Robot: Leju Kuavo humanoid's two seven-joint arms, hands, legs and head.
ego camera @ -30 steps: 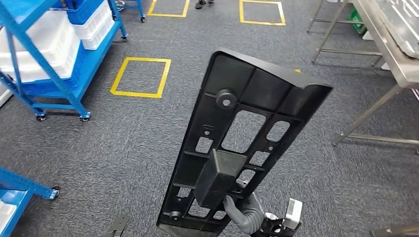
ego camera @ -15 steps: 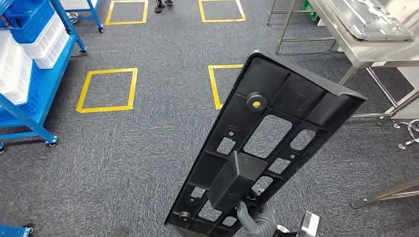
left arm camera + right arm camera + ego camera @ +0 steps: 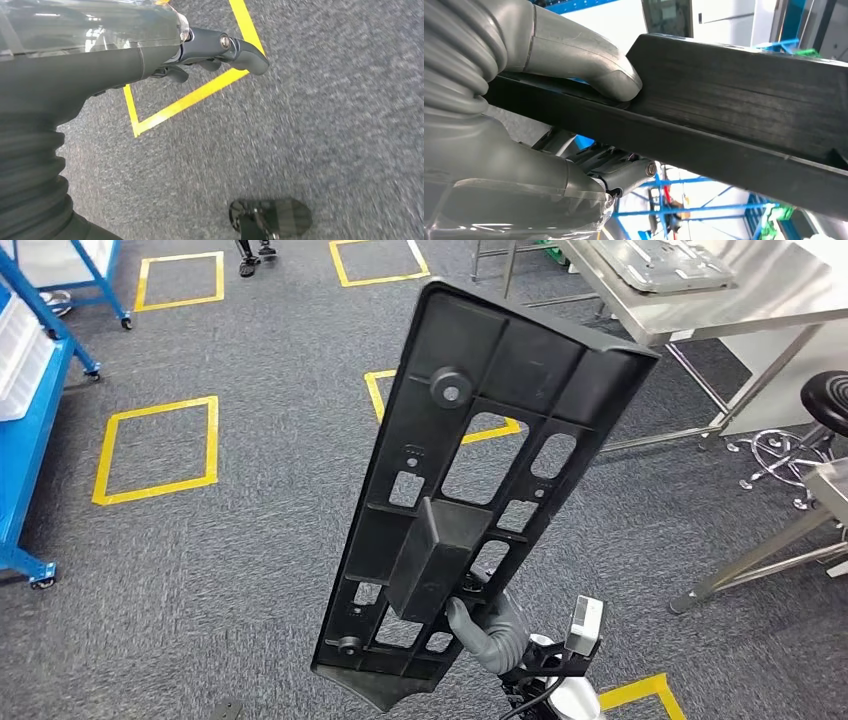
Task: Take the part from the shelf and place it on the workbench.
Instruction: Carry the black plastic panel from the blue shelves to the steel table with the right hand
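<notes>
Several yellow squares (image 3: 156, 447), grey carpet (image 3: 250, 520), workbenches (image 3: 720, 295)

1 black part (image 3: 480, 470), 2 steel workbenches (image 3: 740, 300), 1 black stool (image 3: 826, 405), 2 blue shelf carts (image 3: 25, 390).

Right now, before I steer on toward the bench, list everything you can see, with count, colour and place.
black plastic part: one, black, held upright in the centre of the head view
workbenches: two, steel, one upper right, a grey metal panel lying on it, one at the right edge
stool: one, black seat, right edge
blue shelf carts: two, left edge, white bins on the nearer one
floor squares: several, yellow tape outlines on grey carpet
person's feet: top edge, dark shoes
right hand: grey, grips the part's lower end
left hand: dark fingers, holds nothing, hangs over the carpet
</notes>
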